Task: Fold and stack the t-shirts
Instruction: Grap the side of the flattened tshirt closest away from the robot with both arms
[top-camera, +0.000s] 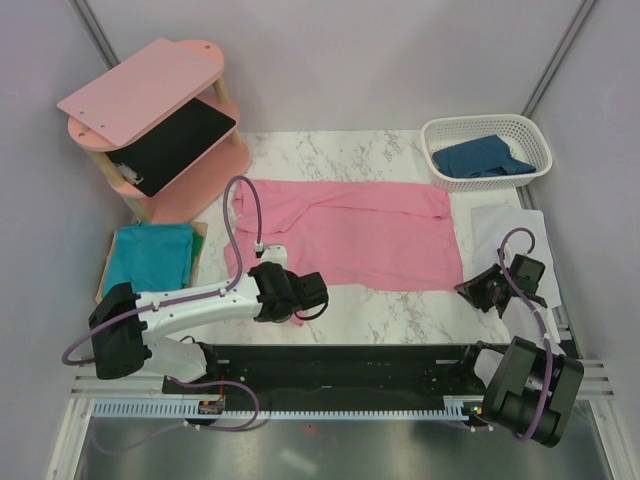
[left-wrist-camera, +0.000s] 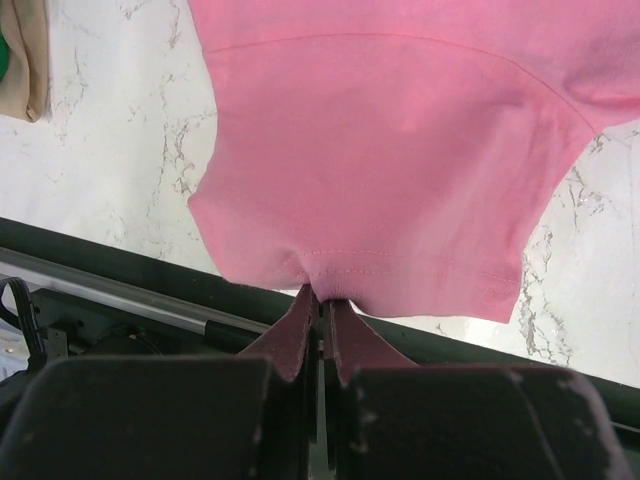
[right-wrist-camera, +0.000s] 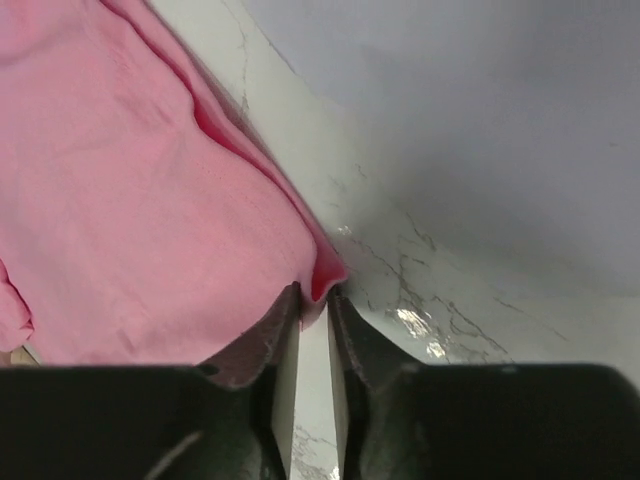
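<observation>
Left end effector — pinching pink t-shirt.

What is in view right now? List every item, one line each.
pink t-shirt: 1, light pink, spread flat mid-table
teal t-shirt: 1, teal, folded, near left
tray: 1, tan, under the teal t-shirt
dark blue t-shirt: 1, dark blue, in the basket
basket: 1, white, far right corner
shelf unit: 1, pink, far left corner
flat panel: 1, black, on the shelf unit's lower level
sheet: 1, white, right of the pink t-shirt
table: 1, white marble
left gripper: 1, black, shut on the pink t-shirt's near hem
right gripper: 1, black, jaws slightly apart around the pink t-shirt's right corner
</observation>
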